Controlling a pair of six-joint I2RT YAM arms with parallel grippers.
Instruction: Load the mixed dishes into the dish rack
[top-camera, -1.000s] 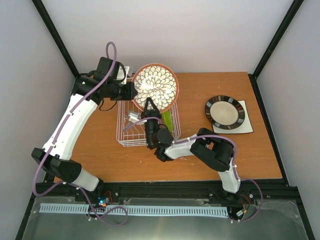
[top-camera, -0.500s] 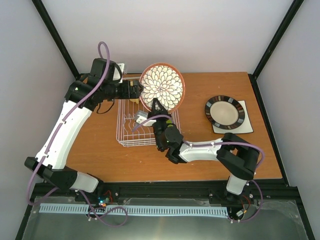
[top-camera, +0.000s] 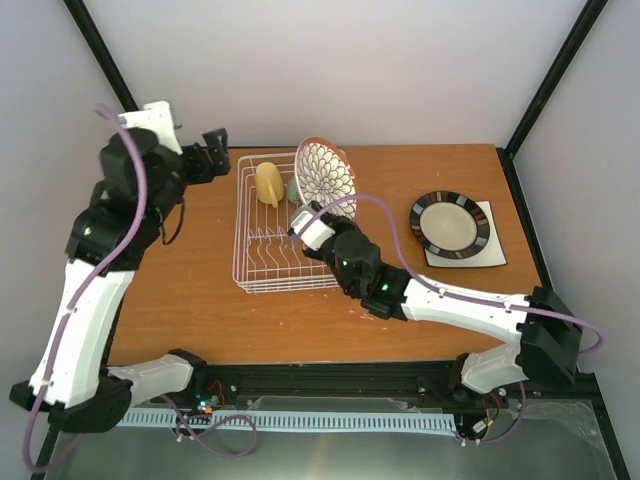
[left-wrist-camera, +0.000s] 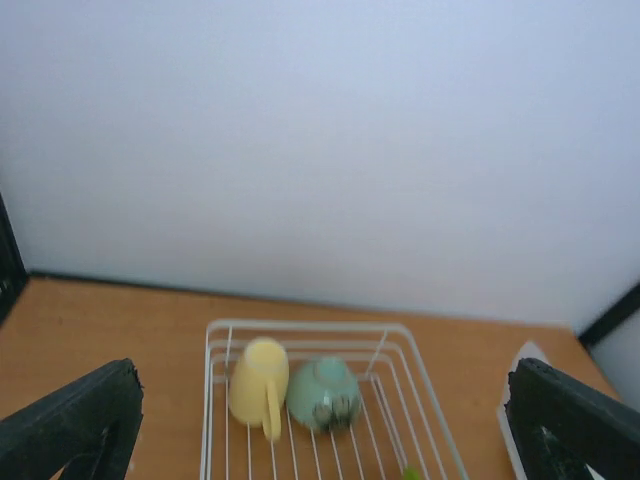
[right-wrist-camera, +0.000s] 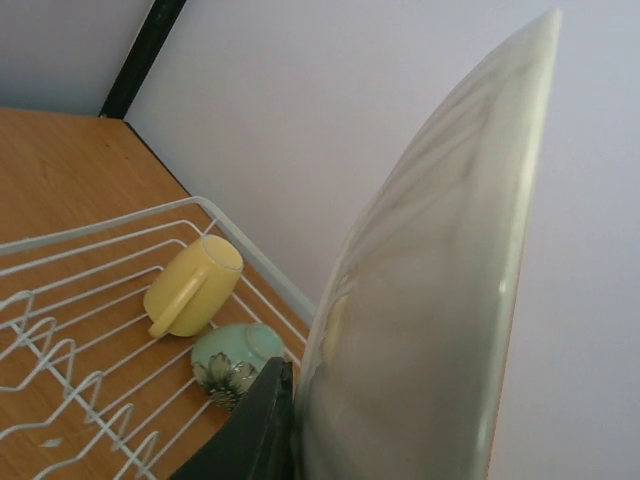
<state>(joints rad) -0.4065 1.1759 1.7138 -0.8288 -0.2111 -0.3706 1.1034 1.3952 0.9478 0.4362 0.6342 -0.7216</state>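
My right gripper (top-camera: 319, 208) is shut on the lower rim of the petal-patterned red-rimmed plate (top-camera: 326, 177), which stands on edge over the far right part of the dish rack (top-camera: 262, 272). In the right wrist view the plate's pale back (right-wrist-camera: 430, 280) fills much of the frame's right half, with one dark finger (right-wrist-camera: 250, 425) against it. The yellow cup (top-camera: 268, 184) and the pale mint bowl (left-wrist-camera: 324, 394) lie at the rack's far end. My left gripper (top-camera: 213, 150) is open and empty, off the rack's far left corner. The dark-rimmed cream plate (top-camera: 450, 224) sits on the square white plate (top-camera: 489, 258) at the right.
The right forearm (top-camera: 450, 300) stretches across the table in front of the rack. Black frame posts (top-camera: 545, 90) stand at the far corners, with white walls behind. A green sliver (left-wrist-camera: 410, 473) shows low in the rack in the left wrist view.
My left gripper opened, let go of the petal plate and drew back up and to the left. The right gripper kept the plate and turned it on edge over the rack.
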